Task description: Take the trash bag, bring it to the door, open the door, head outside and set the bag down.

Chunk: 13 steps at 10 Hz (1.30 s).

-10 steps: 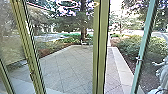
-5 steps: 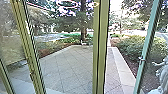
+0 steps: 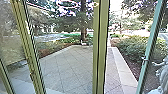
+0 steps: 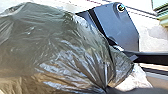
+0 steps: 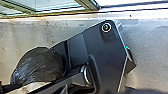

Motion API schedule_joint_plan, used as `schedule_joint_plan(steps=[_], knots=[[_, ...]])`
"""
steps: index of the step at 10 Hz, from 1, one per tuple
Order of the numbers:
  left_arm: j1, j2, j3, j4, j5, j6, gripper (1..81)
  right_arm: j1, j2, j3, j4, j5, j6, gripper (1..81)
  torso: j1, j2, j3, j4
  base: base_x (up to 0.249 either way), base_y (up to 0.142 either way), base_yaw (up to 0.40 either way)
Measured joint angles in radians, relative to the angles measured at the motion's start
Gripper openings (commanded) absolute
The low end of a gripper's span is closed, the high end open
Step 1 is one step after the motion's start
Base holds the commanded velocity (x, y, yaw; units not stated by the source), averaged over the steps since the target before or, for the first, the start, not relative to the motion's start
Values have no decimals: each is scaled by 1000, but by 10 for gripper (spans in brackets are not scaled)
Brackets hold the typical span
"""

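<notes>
The dark, shiny trash bag [image 4: 57, 50] looms large in the left wrist view, its folds drawn together at my left gripper [image 4: 108, 88], which is shut on it. The trash bag [image 5: 37, 65] also appears in the right wrist view, beside my dark left wrist. A green-framed glass door [image 3: 152, 45] stands ajar at the right of the head view, with a small metal fitting on its edge. Between that edge and the olive post [image 3: 101, 50] lies an opening to the outside. How my right gripper stands cannot be made out.
Beyond the glass is a paved yard [image 3: 67, 67] with a pale stone border [image 3: 122, 70], bushes [image 3: 135, 47] and a tree trunk [image 3: 83, 22]. More olive frame posts [image 3: 31, 57] stand at the left. A pale shape [image 3: 162, 75] shows in the door's glass.
The door's edge has swung further right in the head view, widening the opening beside the olive post. The posts and the yard have kept their places there.
</notes>
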Motion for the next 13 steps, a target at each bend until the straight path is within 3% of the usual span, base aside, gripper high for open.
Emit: schedule_joint_plan(steps=[2, 6, 10, 13], knots=[[-5, 1, -28, 0, -1, 0, 10, -70, 105, -81, -28, 56, 0, 811, 0, 0, 0, 0, 0, 0, 0], [-6, 11, -54, 0, -16, -4, 10, -118, 303, -400, -97, 135, -4, 811, 0, 0, 0, 0, 0, 0, 0], [-6, 11, -54, -1, -57, -4, 10, -172, 526, -643, -159, 173, -8, 811, 0, 0, 0, 0, 0, 0, 0], [-6, 11, -54, -1, -58, -4, 10, -226, 616, -753, -189, 180, -8, 811, 0, 0, 0, 0, 0, 0, 0]])
